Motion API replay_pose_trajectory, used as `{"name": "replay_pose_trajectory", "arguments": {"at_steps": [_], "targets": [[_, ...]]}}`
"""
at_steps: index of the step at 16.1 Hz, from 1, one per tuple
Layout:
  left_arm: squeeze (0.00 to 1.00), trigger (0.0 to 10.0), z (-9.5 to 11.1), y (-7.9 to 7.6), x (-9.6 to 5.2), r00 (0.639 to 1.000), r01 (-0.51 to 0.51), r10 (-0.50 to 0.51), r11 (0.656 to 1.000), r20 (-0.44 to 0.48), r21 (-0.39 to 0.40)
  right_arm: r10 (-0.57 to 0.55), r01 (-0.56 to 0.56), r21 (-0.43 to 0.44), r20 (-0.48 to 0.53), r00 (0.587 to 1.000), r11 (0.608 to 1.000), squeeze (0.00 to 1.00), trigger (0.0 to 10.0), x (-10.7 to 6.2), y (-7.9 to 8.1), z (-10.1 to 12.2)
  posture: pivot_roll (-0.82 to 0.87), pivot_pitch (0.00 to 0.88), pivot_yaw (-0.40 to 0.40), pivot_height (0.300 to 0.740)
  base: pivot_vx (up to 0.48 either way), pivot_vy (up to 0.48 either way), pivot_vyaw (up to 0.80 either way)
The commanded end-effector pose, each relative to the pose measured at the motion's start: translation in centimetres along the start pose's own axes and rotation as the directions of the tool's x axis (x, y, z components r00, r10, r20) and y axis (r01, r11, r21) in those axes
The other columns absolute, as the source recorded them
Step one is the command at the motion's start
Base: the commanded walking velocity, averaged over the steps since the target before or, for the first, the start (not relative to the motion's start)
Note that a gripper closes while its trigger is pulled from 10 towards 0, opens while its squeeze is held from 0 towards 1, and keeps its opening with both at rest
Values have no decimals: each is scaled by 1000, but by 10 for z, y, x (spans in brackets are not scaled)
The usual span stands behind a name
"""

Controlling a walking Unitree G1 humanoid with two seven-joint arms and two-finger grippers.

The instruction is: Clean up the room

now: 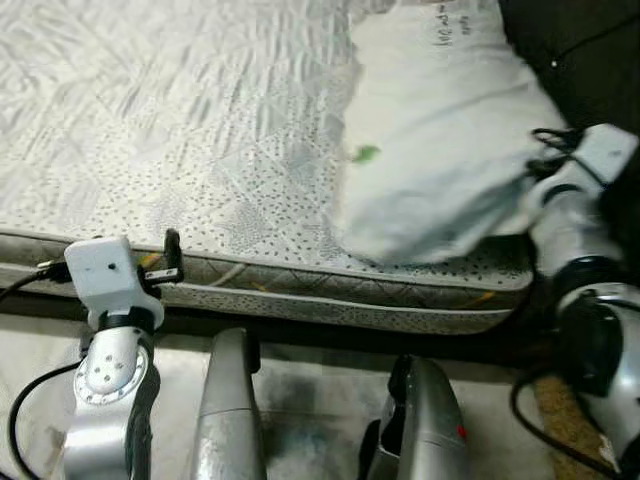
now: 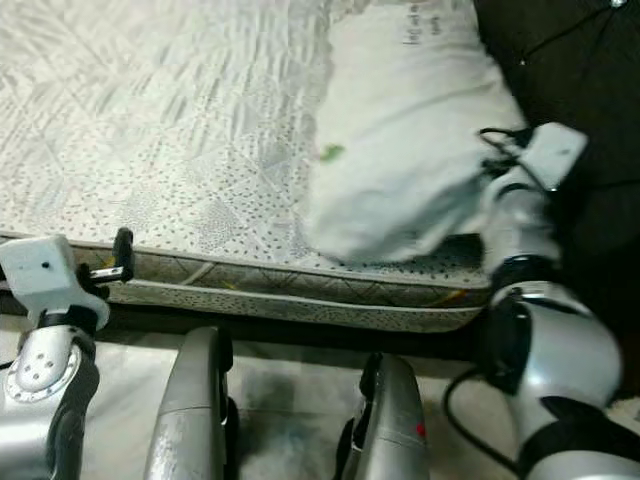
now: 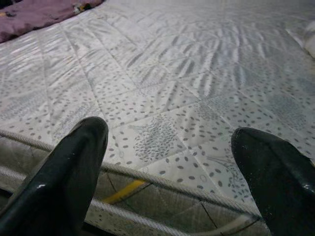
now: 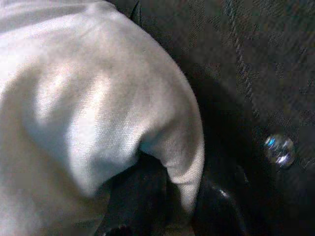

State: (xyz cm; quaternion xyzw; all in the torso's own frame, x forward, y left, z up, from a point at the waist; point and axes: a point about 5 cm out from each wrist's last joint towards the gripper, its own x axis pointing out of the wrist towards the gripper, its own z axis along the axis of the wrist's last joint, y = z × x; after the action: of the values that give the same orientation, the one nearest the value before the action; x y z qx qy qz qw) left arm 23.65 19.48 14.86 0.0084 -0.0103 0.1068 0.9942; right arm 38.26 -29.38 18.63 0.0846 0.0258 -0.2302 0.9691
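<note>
In the left eye view, a bare patterned mattress (image 1: 200,130) is seen from above, and a white pillow (image 1: 440,140) lies on its right side, beside a dark headboard (image 1: 590,50). A small green mark is visible on the pillow's cover. The pillow's near corner is gathered at the right gripper (image 1: 540,180), whose silver arm rises from the lower right. The left gripper (image 1: 172,255) is held at the mattress's near edge, well apart from the pillow.

In the right eye view, the same layout is shown: the pillow stops just short of the mattress's near edge, with its corner bunched against the right arm's wrist.

In the left wrist view, the two black fingers (image 3: 64,182) are seen spread wide apart with nothing between them, just above the piped edge of the mattress. A purple cloth (image 3: 34,14) can be made out at the far corner of the bed.

In the right wrist view, white pillow fabric is pinched between the right gripper's fingers (image 4: 142,196), which are clamped on a fold of it, with the dark tufted headboard close behind.

As a judgement, the tidying is only partly done: the pillow has been grasped but not yet set squarely at the head of the bed. The purple cloth appears to remain to be dealt with, and no bedding is laid on the mattress.
</note>
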Motion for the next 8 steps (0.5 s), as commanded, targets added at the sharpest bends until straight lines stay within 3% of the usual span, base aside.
{"name": "replay_pose_trajectory", "arguments": {"at_steps": [1, 3, 5, 6, 8], "targets": [[0, 10000, 0, -1, 2, 999, 30, -30, 999, 11, 13, -50, 56, -37, 135, 990, 998, 0, 0, 2, -26, 28, 209, 25, -33, 566, 0, 0, 0], [0, 10000, 0, -3, 7, 996, 82, -83, 996, 24, 33, -88, 102, -122, 115, 989, 987, 0, 0, -4, -65, 13, 162, 4, -16, 566, 0, 0, 0], [0, 10000, -3, -3, 10, 996, 86, -86, 996, 22, 34, -101, 114, -146, 95, 990, 983, 0, 0, -9, -79, -1, 139, 0, -7, 566, 0, 0, 0], [0, 10000, -2, -8, 14, 994, 100, -101, 995, 28, 30, -95, 105, -166, 64, 993, 981, 0, 0, -16, -85, -20, 130, 0, -4, 566, 0, 0, 0], [0, 10000, -2, -14, 19, 992, 122, -123, 992, 37, 28, -64, 71, -197, 42, 997, 978, 0, 0, -25, -80, -43, 117, 0, -2, 566, 0, 0, 0]]}}
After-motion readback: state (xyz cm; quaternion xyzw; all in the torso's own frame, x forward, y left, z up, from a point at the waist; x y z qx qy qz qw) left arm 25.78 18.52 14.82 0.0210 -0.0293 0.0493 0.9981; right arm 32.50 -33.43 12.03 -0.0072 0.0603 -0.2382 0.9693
